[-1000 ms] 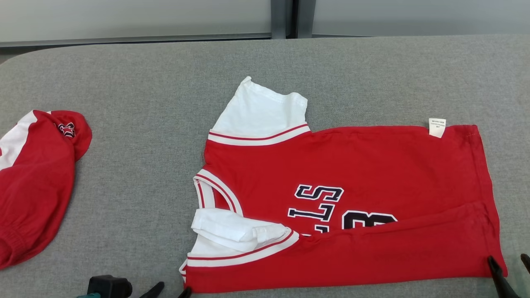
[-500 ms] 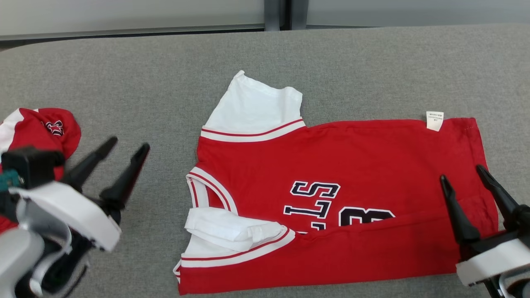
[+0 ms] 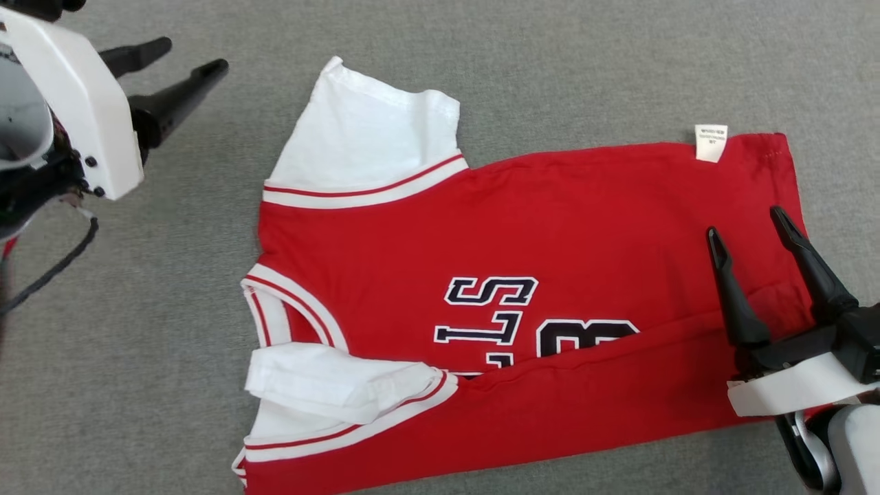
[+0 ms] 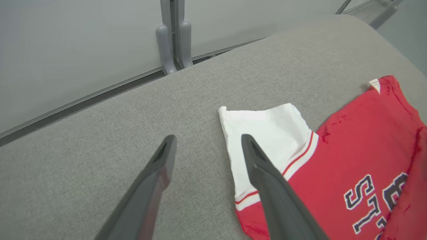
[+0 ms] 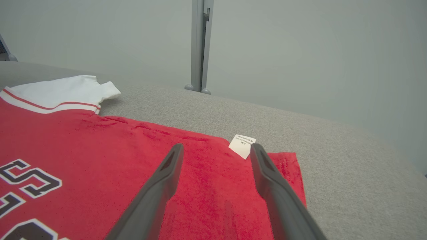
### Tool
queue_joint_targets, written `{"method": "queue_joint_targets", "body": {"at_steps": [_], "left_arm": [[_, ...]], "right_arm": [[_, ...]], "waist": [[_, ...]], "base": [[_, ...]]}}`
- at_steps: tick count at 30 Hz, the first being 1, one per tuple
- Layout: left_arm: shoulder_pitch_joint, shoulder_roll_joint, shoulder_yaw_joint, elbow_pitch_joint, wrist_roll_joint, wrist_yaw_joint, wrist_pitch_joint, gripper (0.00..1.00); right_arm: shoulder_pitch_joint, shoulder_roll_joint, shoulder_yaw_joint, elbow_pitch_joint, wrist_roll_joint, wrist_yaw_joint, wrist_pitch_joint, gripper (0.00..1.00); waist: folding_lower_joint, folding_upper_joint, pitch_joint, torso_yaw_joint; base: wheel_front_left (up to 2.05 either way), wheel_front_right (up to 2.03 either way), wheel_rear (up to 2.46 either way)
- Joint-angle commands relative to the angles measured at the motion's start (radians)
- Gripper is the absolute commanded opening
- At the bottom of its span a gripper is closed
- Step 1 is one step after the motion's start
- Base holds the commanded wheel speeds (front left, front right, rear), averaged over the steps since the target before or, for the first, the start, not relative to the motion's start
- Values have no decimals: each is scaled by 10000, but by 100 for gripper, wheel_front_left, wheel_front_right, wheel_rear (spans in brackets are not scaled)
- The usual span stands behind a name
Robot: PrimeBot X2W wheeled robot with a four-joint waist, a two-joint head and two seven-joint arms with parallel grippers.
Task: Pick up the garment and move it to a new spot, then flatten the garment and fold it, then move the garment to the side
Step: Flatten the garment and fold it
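Fingers of your left gripper (image 3: 191,55) and right gripper (image 3: 744,221) stand spread, empty; the red jersey (image 3: 550,227) lies on the desk (image 3: 584,62).

Legible print: jersey lettering.
I read navy "LS" lettering (image 3: 491,309) and a half-covered "8" or "B" on the red garment (image 3: 550,227); tag (image 3: 711,141) at its far right corner is too small.

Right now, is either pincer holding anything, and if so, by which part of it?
Nothing is held. The left pincer is open above the grey surface, beside the white sleeve of the jersey; the right pincer is open over its hem end.
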Motion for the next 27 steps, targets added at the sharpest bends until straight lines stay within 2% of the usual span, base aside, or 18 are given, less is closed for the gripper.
{"method": "queue_joint_targets", "body": {"at_steps": [1, 10, 19, 26, 27], "left_arm": [[-400, -18, -123, 223, 259, -133, 185, 100], [-1695, -547, -843, 1472, 1009, -526, 882, 100], [-2292, -222, -1480, 1828, 1771, -651, 1243, 100], [-2382, -33, -1796, 1825, 1856, -682, 1322, 100], [-2383, -30, -1826, 1812, 1860, -685, 1320, 91]], "right_arm": [[-157, 28, 27, 78, -128, -21, -113, 100], [-493, 593, 19, 459, -254, -20, -612, 100], [-633, 901, 143, 736, -367, -21, -867, 100], [-602, 999, 76, 928, -363, -21, -944, 100], [-632, 1004, 78, 949, -351, -21, -953, 100]], "waist": [[0, 0, 519, -512], [0, 0, 1279, -1444], [0, 0, 1639, -2050], [0, 0, 1684, -2159], [0, 0, 1695, -2169]], "base": [[0, 0, 0], [0, 0, 0], [0, 0, 0], [0, 0, 0], [0, 0, 0]]}}
